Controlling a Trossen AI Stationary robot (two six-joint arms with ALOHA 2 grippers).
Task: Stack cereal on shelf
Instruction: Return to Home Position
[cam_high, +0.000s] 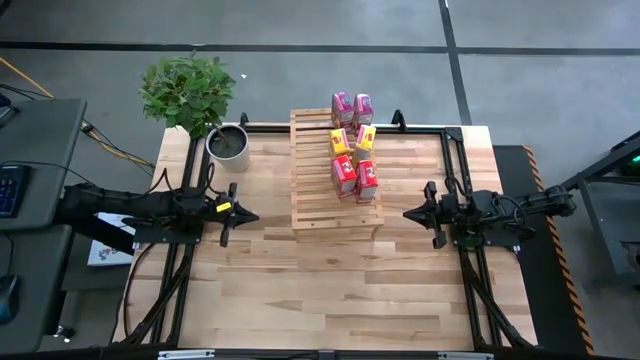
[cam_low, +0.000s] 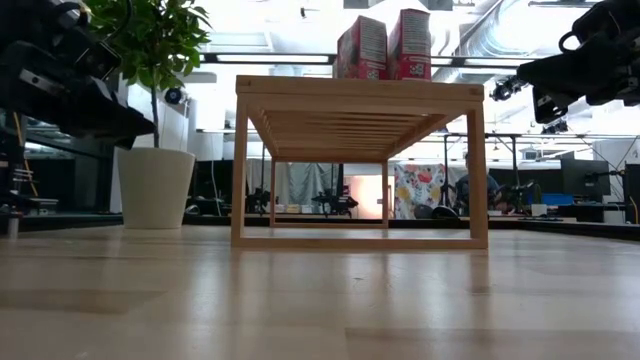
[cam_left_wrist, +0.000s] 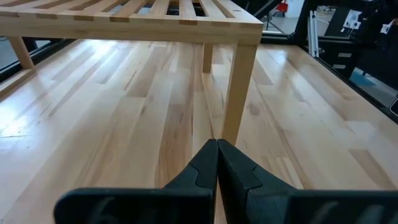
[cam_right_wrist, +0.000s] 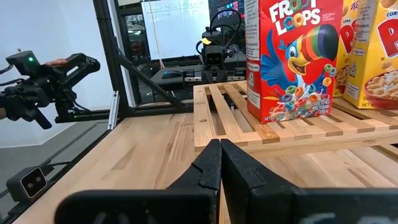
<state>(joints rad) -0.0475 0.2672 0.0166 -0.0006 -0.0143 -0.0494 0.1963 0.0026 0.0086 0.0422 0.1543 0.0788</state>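
Six small cereal boxes stand upright in two rows on the slatted wooden shelf (cam_high: 334, 172): two pink (cam_high: 351, 107) at the far end, two yellow (cam_high: 352, 139) in the middle, two red (cam_high: 354, 176) nearest. The right wrist view shows a red box (cam_right_wrist: 292, 59) resting by its base on the slats (cam_right_wrist: 236, 121), a yellow one (cam_right_wrist: 373, 53) beside it. In the low view the shelf (cam_low: 360, 160) carries the red boxes (cam_low: 385, 45) on top. My left gripper (cam_high: 256, 214) hovers shut to the shelf's left, its fingers (cam_left_wrist: 217, 163) facing a shelf leg (cam_left_wrist: 239, 93). My right gripper (cam_high: 406, 212) hovers shut to the shelf's right, touching nothing.
A potted plant (cam_high: 200, 100) stands at the table's far-left corner, seen as a white pot (cam_low: 155, 187) in the low view. The near half of the butcher-block tabletop (cam_high: 330, 290) is bare wood. A dark frame (cam_high: 455, 150) edges the table's sides.
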